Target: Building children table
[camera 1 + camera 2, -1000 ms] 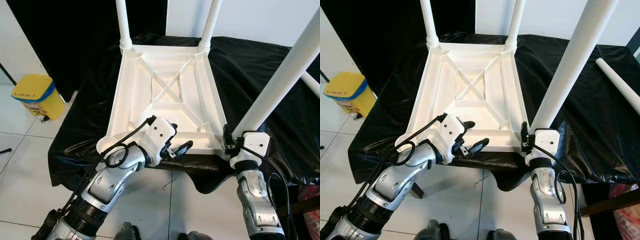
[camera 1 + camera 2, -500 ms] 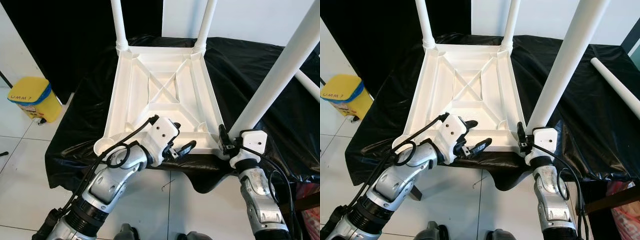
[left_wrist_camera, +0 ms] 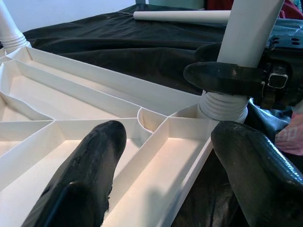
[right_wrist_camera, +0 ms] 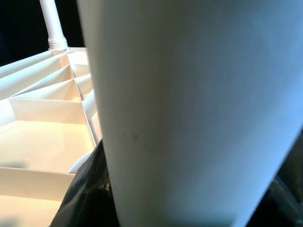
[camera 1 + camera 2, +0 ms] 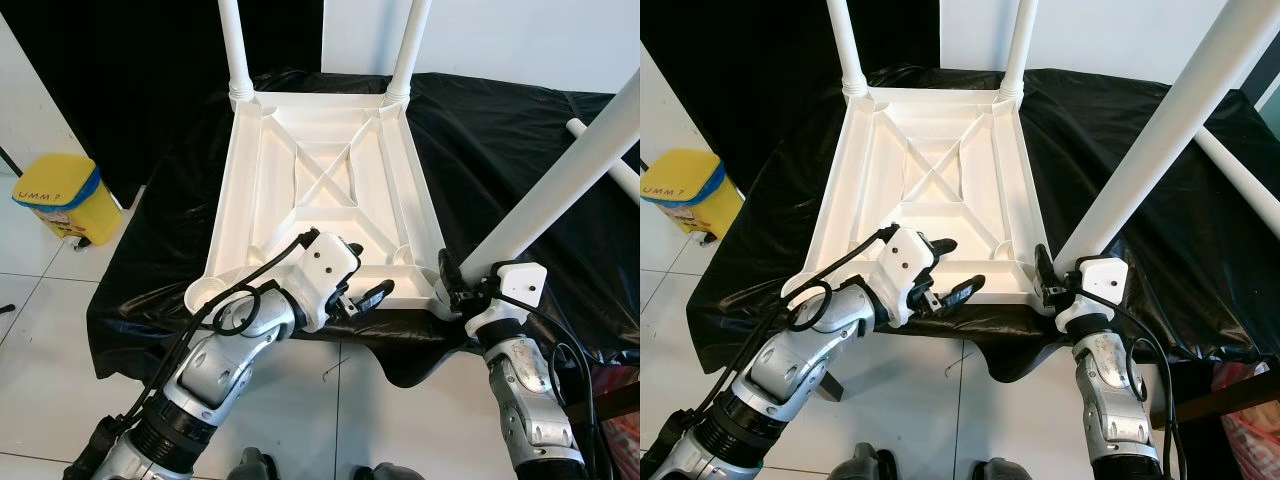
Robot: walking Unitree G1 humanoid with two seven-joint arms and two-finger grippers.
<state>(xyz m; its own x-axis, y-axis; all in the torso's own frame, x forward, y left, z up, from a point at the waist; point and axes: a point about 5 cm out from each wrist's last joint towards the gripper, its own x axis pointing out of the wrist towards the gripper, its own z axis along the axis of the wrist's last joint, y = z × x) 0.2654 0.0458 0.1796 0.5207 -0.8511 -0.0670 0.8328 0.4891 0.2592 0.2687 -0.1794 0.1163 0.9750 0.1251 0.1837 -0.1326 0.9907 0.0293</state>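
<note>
A white table top (image 5: 226,210) lies upside down on a black-draped surface (image 5: 500,130). Two white legs (image 5: 232,45) (image 5: 412,45) stand in its far corners. A third leg (image 5: 560,180) leans to the right, its ribbed end (image 3: 222,109) at the near right corner. My right gripper (image 5: 450,285) is shut on that leg just above the ribbed end. My left gripper (image 5: 365,272) hovers open over the top's near edge, nothing between its fingers (image 3: 90,165). A loose white leg (image 5: 1240,180) lies on the cloth at the right.
A yellow bin (image 5: 55,195) stands on the tiled floor at the left. The near left corner socket (image 5: 205,292) holds no leg. The black cloth hangs over the table's front edge (image 5: 400,350). Something red (image 5: 625,440) sits low at the right.
The leg in my right gripper has tipped further to the right, and the right wrist shifted slightly with it. The camera moved a little. My left gripper stayed put.
</note>
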